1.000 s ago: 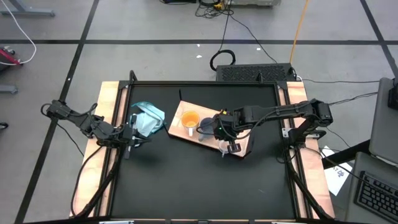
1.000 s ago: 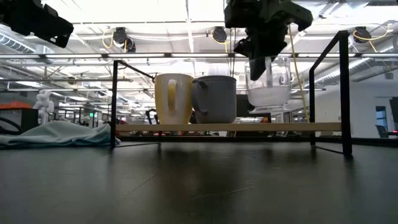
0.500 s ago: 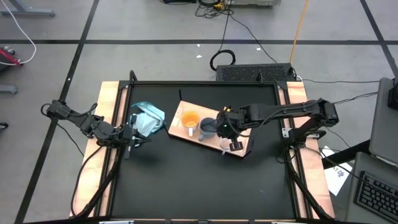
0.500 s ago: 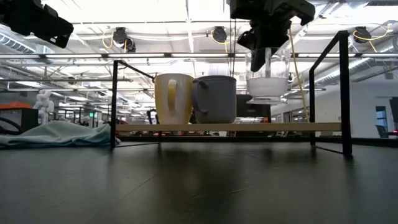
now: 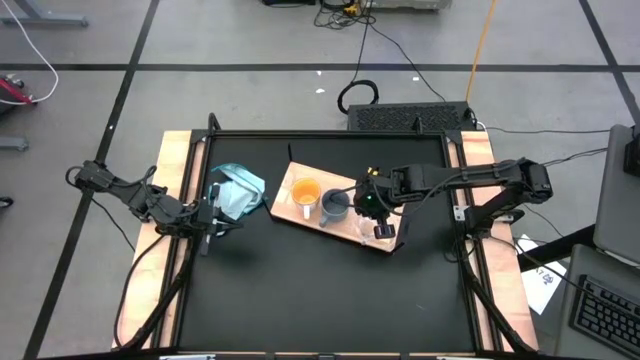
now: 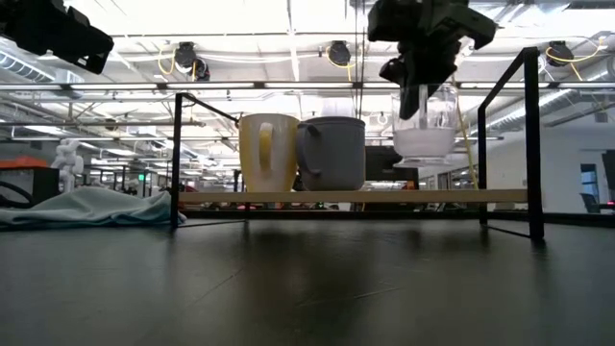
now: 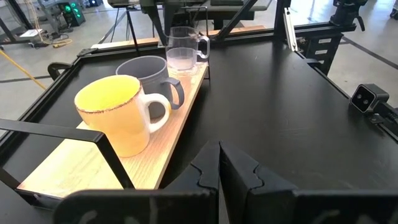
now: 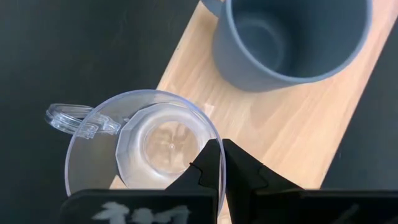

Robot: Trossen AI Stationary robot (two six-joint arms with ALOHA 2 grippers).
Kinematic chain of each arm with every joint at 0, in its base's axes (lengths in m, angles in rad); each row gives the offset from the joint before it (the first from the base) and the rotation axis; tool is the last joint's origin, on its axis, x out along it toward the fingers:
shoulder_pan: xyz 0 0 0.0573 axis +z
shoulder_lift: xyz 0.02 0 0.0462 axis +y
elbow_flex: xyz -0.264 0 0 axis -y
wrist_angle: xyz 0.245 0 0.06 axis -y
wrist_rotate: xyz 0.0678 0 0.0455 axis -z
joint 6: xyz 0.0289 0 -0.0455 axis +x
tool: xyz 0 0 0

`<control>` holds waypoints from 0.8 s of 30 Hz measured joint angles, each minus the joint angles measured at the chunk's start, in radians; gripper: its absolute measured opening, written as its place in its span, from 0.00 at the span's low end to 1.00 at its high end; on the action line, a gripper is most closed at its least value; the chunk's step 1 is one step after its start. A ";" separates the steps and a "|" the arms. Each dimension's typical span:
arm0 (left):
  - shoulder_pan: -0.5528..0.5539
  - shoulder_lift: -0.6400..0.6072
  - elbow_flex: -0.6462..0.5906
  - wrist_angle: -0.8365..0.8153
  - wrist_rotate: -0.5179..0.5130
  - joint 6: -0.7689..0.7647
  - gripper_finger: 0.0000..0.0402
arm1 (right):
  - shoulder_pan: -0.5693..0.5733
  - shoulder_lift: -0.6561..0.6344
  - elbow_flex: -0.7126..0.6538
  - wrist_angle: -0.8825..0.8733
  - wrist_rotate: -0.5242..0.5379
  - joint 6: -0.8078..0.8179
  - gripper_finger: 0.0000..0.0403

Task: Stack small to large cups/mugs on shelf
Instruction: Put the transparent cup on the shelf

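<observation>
We have the right gripper [image 6: 420, 91] clenched on the rim of the clear cup [image 6: 424, 130], which hangs above the shelf [image 6: 351, 196], not resting on it, at the board's 4 o'clock end in the high view. The blue-grey mug [image 6: 332, 152] stands at 9 o'clock of it and the orange mug [image 6: 267, 152] beyond that. Our worry is the thin rim pinch: the smooth cup may swing or slip and, so near the shelf's edge, tip onto the table [image 5: 300, 290]. Set too far toward 9 o'clock, it could knock the blue-grey mug. Our left gripper [image 7: 219, 168], jaws shut on nothing, waits at the table's 9 o'clock edge.
</observation>
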 joint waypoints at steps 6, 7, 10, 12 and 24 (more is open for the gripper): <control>0.000 0.000 0.000 0.000 0.000 0.000 0.03 | 0.000 0.000 -0.030 0.011 -0.003 0.008 0.00; 0.000 0.000 0.000 0.000 0.000 0.000 0.03 | 0.000 0.000 -0.037 0.021 -0.003 0.008 0.00; 0.000 0.000 0.000 0.000 0.000 0.000 0.03 | 0.000 0.001 -0.050 0.040 -0.003 0.007 0.00; 0.000 0.000 0.000 0.000 0.000 0.000 0.03 | 0.000 0.001 -0.056 0.052 -0.004 0.006 0.00; 0.000 0.000 0.000 0.000 0.000 0.000 0.03 | 0.000 0.001 -0.089 0.057 -0.006 0.014 0.00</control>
